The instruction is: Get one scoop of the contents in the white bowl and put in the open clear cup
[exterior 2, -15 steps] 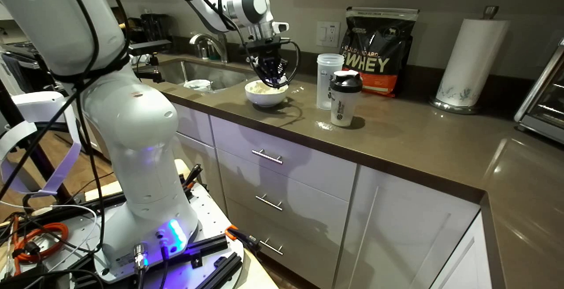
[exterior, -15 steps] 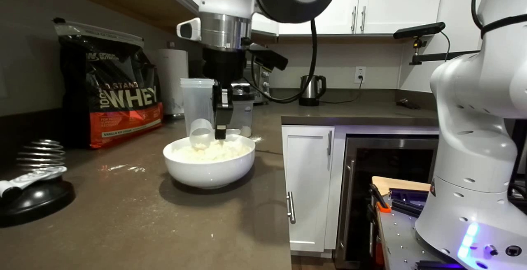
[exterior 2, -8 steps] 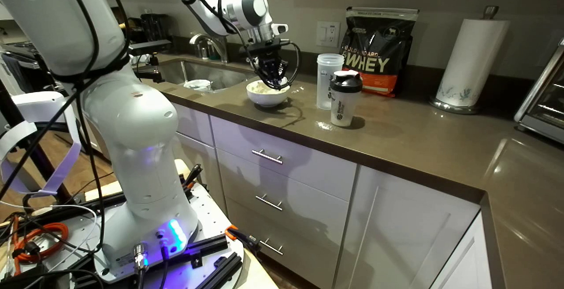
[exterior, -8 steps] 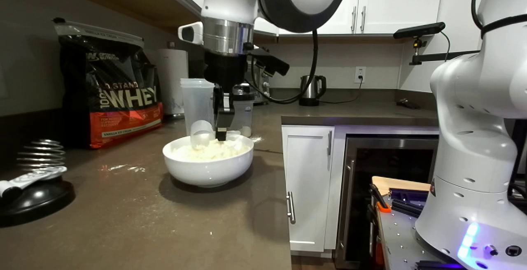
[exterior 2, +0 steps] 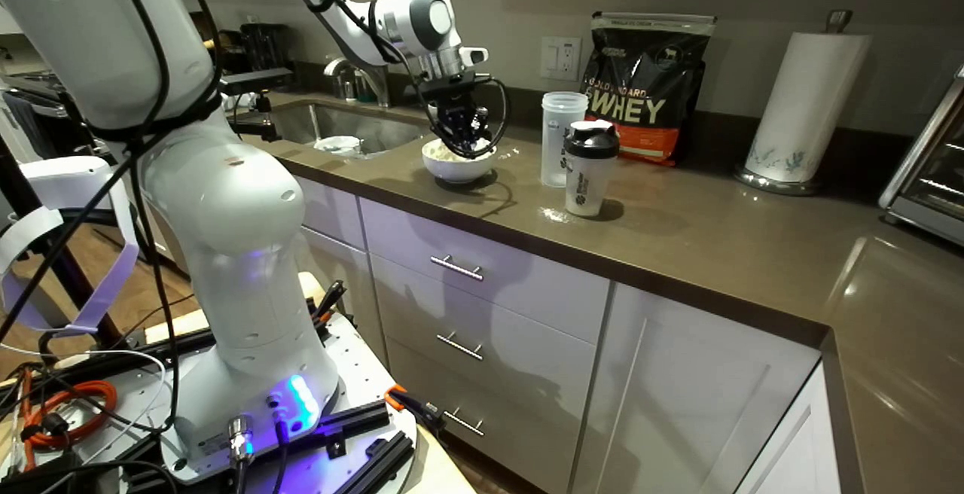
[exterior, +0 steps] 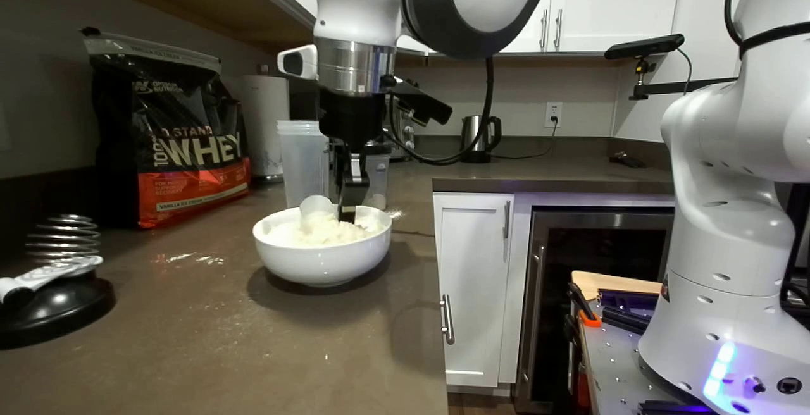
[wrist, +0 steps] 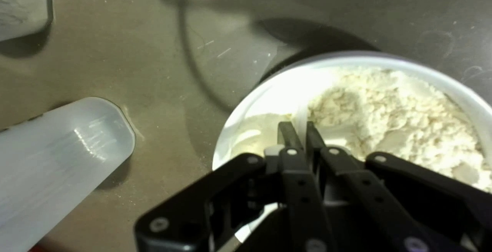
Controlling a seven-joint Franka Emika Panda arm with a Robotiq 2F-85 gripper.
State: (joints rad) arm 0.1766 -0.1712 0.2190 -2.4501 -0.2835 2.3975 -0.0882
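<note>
Currently gripper (wrist: pixel 301 130) nearly closed, pinching scoop (exterior: pixel 316 206) — round end against powder (exterior: pixel 332 233) in white bowl (exterior: pixel 321 266); open clear cup (exterior: pixel 302 163) upright nearby.

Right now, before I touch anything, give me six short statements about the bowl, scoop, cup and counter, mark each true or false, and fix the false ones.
1. The tool grips the scoop. True.
2. The scoop hangs over the sink. False: it is in the white bowl.
3. The tall clear cup has no lid on. True.
4. That cup lies on its side. False: it stands upright beside the shaker.
5. Some white dust lies on the counter near the shaker. True.
6. The bowl holds nothing. False: it holds a heap of powder.
</note>
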